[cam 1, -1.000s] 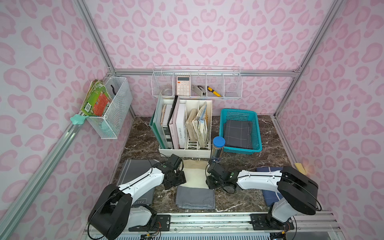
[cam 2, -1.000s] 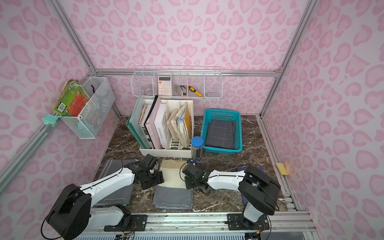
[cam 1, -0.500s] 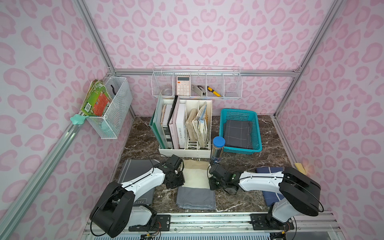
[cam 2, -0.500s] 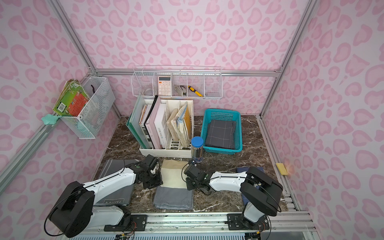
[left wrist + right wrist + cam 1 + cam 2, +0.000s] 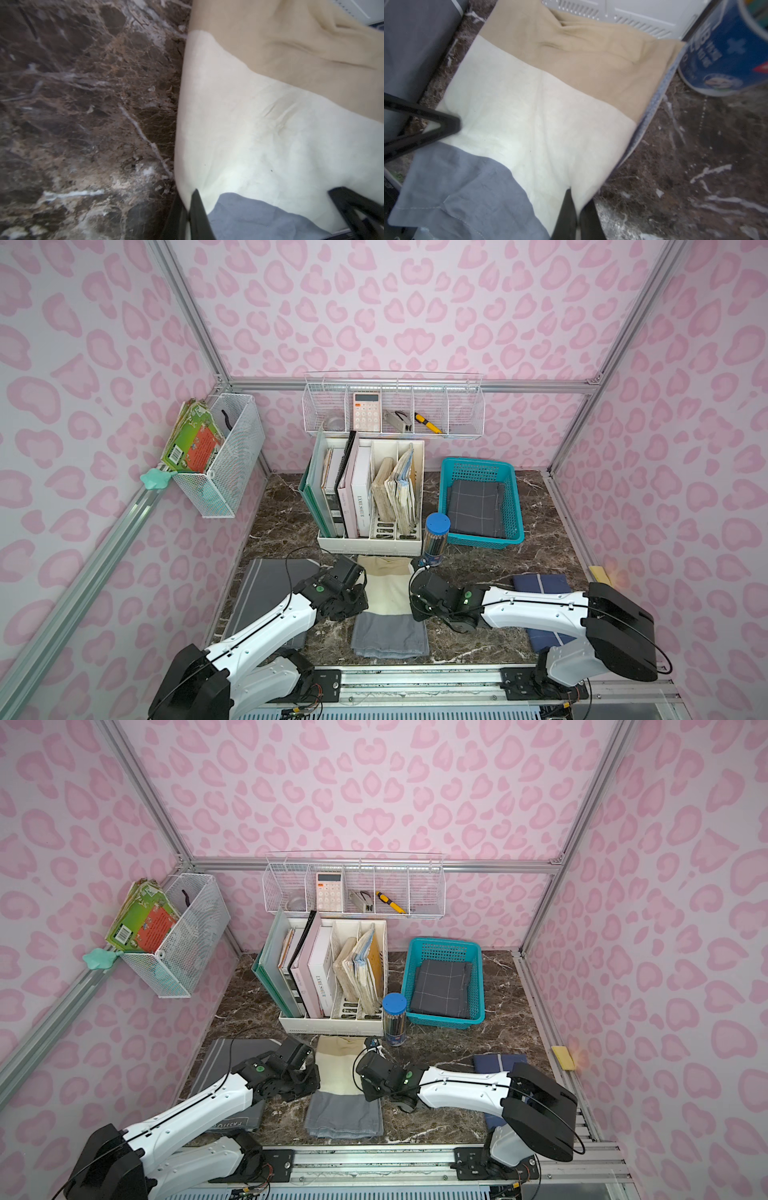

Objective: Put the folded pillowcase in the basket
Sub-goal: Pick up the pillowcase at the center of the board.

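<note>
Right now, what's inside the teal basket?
A folded dark grey checked cloth lies flat in the basket, covering most of its floor. Whether anything lies beneath it cannot be seen.

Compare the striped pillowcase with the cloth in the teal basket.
The pillowcase has tan, cream and grey bands; the basket cloth is dark grey with pale grid lines. The pillowcase lies on the marble table; the basket cloth sits in the teal basket. The left gripper and right gripper pinch the pillowcase's edges; nothing touches the basket cloth. Both are folded fabric.
</note>
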`<action>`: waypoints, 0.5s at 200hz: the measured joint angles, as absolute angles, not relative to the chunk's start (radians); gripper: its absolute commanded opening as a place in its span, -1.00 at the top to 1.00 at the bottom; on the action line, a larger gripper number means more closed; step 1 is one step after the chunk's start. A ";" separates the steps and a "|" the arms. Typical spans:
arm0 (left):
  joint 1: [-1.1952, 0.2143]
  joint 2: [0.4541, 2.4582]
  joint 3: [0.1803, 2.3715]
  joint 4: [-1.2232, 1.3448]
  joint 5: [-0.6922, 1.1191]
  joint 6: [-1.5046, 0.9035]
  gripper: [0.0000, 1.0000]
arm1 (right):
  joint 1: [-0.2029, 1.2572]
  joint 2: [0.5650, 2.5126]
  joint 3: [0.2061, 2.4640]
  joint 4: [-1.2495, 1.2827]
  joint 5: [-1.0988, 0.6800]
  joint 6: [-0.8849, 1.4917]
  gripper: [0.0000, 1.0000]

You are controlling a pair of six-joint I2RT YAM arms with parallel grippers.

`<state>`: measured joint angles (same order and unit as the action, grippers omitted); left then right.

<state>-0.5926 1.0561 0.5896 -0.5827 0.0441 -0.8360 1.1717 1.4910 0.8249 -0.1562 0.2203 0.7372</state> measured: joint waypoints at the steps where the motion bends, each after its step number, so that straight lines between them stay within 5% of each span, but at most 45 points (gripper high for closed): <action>1: -0.594 1.053 0.590 -0.584 0.042 -0.836 1.00 | 1.172 1.490 0.826 -0.156 0.221 0.736 1.00; 100: -0.686 0.763 0.749 -0.768 -0.097 -0.866 1.00 | 1.230 1.390 1.023 -0.212 0.322 0.627 1.00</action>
<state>-0.6865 0.7631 0.7486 -0.7681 -0.0975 -0.8658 1.2304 1.3899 1.0225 -0.2115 0.3222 0.6266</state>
